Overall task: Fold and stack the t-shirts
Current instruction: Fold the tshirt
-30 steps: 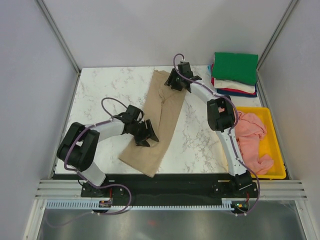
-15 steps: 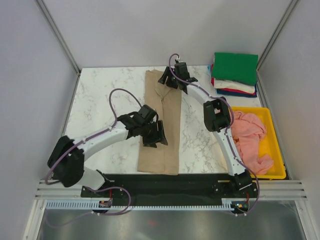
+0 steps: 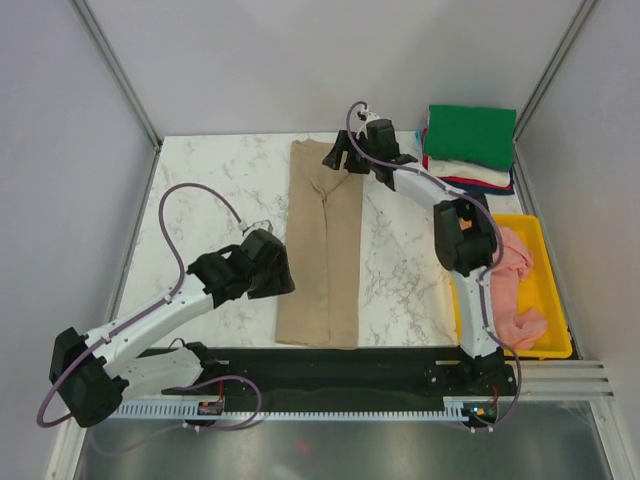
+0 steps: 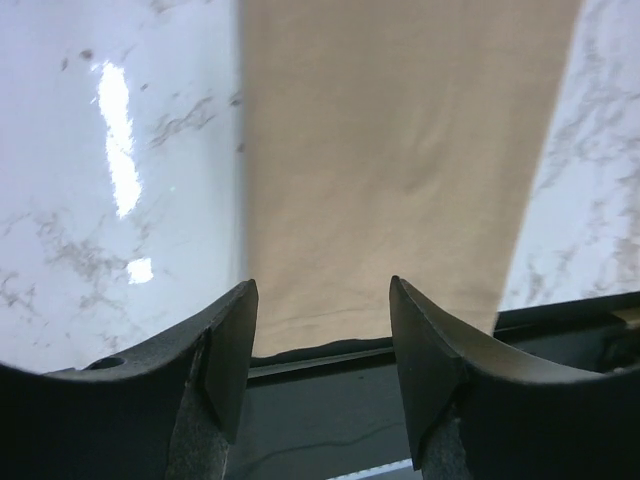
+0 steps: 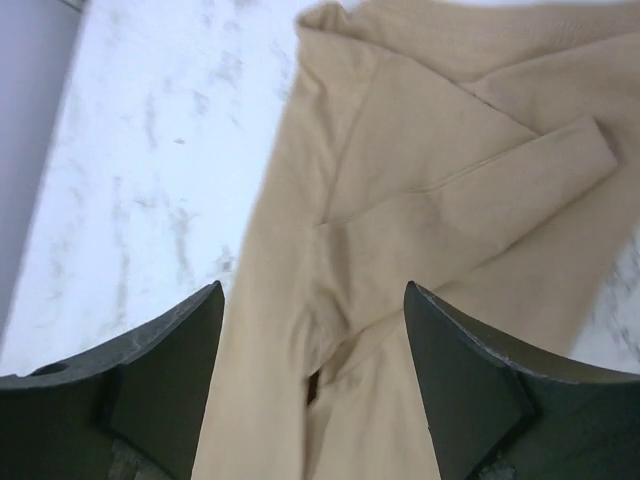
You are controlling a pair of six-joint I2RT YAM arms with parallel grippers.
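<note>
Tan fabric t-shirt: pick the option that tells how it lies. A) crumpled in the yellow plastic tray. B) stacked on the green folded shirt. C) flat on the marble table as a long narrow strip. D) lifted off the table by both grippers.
C: the tan fabric t-shirt lies flat as a long narrow strip on the white marble table.

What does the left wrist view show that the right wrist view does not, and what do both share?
Only the left wrist view: the tan t-shirt ending in a straight hem at the black edge strip. Only the right wrist view: a sleeve folded inward. Both: the shirt flat on the marble table; left gripper and right gripper each open, empty.
</note>
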